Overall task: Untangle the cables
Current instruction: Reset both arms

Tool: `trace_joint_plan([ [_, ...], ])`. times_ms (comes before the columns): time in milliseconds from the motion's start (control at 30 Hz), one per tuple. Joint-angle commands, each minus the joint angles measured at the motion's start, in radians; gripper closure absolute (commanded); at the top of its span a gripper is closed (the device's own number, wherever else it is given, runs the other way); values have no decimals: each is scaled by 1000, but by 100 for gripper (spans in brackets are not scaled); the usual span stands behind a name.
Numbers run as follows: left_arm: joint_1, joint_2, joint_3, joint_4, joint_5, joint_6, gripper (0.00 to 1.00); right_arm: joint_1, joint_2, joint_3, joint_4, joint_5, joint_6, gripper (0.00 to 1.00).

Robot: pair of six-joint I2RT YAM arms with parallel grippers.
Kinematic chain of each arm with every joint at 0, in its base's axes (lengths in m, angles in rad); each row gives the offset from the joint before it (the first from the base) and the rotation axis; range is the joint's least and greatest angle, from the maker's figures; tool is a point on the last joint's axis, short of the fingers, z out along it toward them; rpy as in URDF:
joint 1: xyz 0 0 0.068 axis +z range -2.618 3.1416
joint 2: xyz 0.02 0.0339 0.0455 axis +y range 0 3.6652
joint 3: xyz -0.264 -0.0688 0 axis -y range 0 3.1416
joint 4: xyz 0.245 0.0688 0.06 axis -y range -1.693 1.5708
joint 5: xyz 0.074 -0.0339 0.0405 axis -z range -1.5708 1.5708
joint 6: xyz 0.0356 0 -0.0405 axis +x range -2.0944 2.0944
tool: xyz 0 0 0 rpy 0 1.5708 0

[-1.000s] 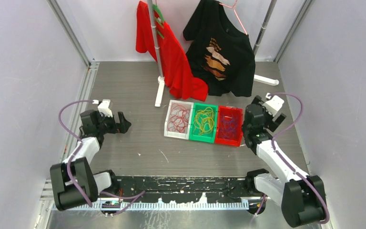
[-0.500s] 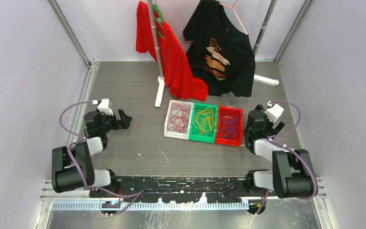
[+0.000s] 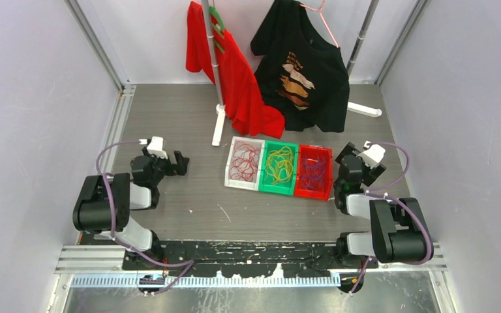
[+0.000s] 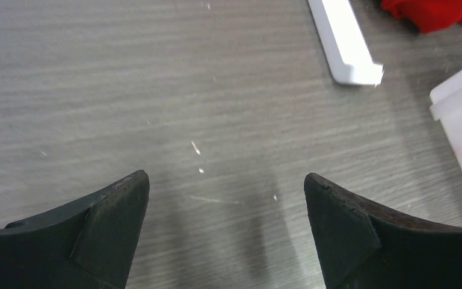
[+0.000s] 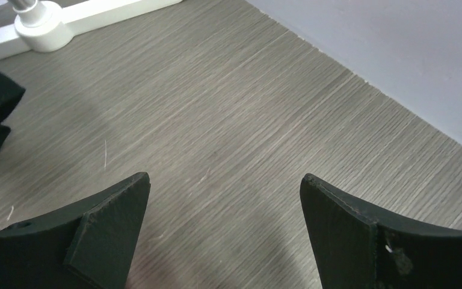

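Tabletop (image 3: 169,117) of grey wood-grain finish is carrying three open rectangular plastic bins in one touching row: white bin (image 3: 229,171) at left, green bin (image 3: 276,190) in the middle, red bin (image 3: 311,195) at right. Three tangles of thin string-like wire are lying inside, one per bin: red cables (image 3: 243,163) in the white, yellow cables (image 3: 278,164) in the green, purple cables (image 3: 313,171) in the red. Two black two-finger grippers are hanging over bare tabletop, each spread wide and gripping nothing: left gripper (image 4: 227,180) well apart from the white bin, right gripper (image 5: 224,179) near the red bin's right side. Behind the row, two T-shirts are hanging from a metal rack (image 3: 210,39): red T-shirt (image 3: 235,72), its hem drooping near the white bin's far edge, and black printed T-shirt (image 3: 306,72). Two white rack feet (image 3: 218,124) are lying on the tabletop, one reaching toward the white bin's far left corner.
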Motion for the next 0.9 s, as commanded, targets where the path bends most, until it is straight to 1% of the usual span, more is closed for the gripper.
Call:
trace_joint_plan([
  [0,-24,12,-9,92,-93,49,1,10,57,-48,246,-37,16,0],
  [33,-26,-9,32,-9,-102,59,1,4,92,-44,282,-39,21,0],
  [67,-30,6,62,-26,-113,54,0,1,117,-39,300,-70,3,0],
  [100,-46,26,66,2,-143,57,1,1,129,-26,282,-120,-19,0],
  [167,-63,8,78,-62,-149,75,1,1,169,26,219,-246,-57,0],
  [200,-64,3,78,-64,-150,74,1,0,236,43,289,-284,-87,0],
  [233,-63,9,72,-46,-149,72,0,7,260,59,261,-279,-117,0],
  [267,-64,13,70,-32,-150,71,1,4,232,83,165,-288,-83,0],
  [300,-65,11,71,-36,-150,72,1,0,252,76,218,-290,-96,0],
  [333,-65,10,72,-44,-149,73,1,2,247,73,227,-284,-101,0],
  [367,-65,10,72,-44,-150,73,1,2,231,76,191,-286,-87,0],
  [433,-65,10,72,-42,-150,73,1,2,247,68,235,-290,-102,0],
  [500,-65,9,71,-42,-150,73,1,2,233,73,196,-292,-93,0],
  [567,-66,10,71,-41,-150,73,1,2,245,70,223,-292,-102,0],
  [633,-65,10,72,-42,-150,73,1,2,236,74,198,-295,-99,0],
  [867,-68,15,77,-49,-152,76,1,2,240,73,207,-294,-100,0],
])
